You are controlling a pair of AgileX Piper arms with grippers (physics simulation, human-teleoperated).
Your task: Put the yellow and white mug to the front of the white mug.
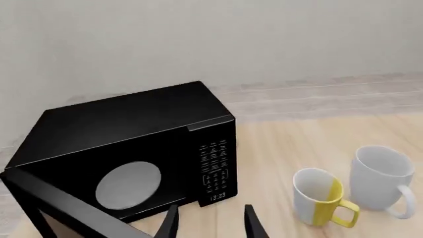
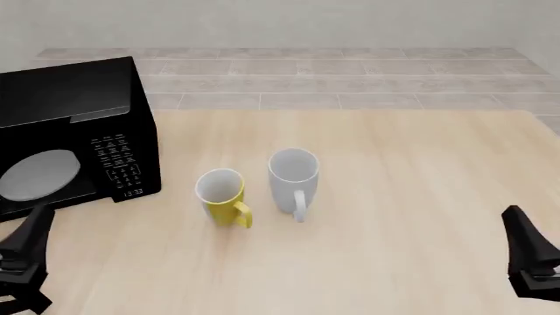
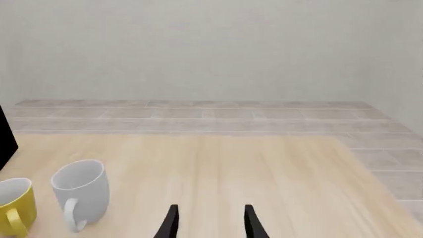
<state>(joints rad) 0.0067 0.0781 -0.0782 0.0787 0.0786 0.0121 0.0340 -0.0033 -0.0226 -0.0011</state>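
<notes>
On the counter [image 2: 394, 197]: the yellow and white mug [image 2: 221, 195] sits just left of the white mug [image 2: 293, 179], close but apart, a bit nearer the camera. Both upright, handles toward the near edge. Microwave [image 2: 70, 131] at far left, left of both mugs. Left claw [image 2: 22, 262] near-left corner, right claw [image 2: 529, 259] near-right, both well apart from the mugs.

I saw the yellow and white mug [image 2: 221, 196] just left of the white mug [image 2: 293, 178] at the frame's centre, a black microwave [image 2: 75, 131] at left on the surface [image 2: 402, 197].
</notes>
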